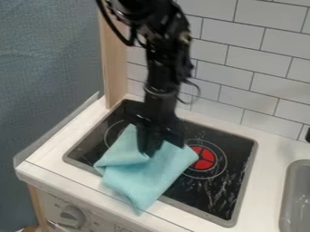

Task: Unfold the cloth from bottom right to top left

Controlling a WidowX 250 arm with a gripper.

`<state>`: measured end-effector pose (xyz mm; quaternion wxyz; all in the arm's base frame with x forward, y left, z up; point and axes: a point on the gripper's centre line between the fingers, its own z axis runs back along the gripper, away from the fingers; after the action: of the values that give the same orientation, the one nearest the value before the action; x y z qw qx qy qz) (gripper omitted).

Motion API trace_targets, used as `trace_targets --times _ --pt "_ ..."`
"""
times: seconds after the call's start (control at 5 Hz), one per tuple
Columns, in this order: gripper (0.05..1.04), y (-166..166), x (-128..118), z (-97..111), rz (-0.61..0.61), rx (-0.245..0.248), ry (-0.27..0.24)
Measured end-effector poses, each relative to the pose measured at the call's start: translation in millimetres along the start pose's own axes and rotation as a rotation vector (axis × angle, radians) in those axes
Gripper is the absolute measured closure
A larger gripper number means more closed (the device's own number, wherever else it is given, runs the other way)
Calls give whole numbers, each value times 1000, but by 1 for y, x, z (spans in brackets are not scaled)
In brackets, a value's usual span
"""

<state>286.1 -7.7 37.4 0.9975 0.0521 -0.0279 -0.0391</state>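
The black gripper [151, 149] hangs down over the upper middle of the cloth, its tips at or just above the fabric. The light blue cloth [142, 176] lies on the left part of the black stovetop [212, 195], with its lower corner over the white counter edge. A folded layer shows at its upper left, and the gripper hides part of the cloth's top. Whether the gripper holds any fabric cannot be made out.
A red burner mark [201, 157] shows right of the cloth. The grey sink [295, 197] is at the right edge, a tiled wall [242, 59] behind, and a knob [72, 217] on the front panel.
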Motion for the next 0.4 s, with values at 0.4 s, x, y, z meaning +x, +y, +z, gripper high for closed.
trace_targets --times 0.4 --pt "1031 54 -2 16 93 -46 -8"
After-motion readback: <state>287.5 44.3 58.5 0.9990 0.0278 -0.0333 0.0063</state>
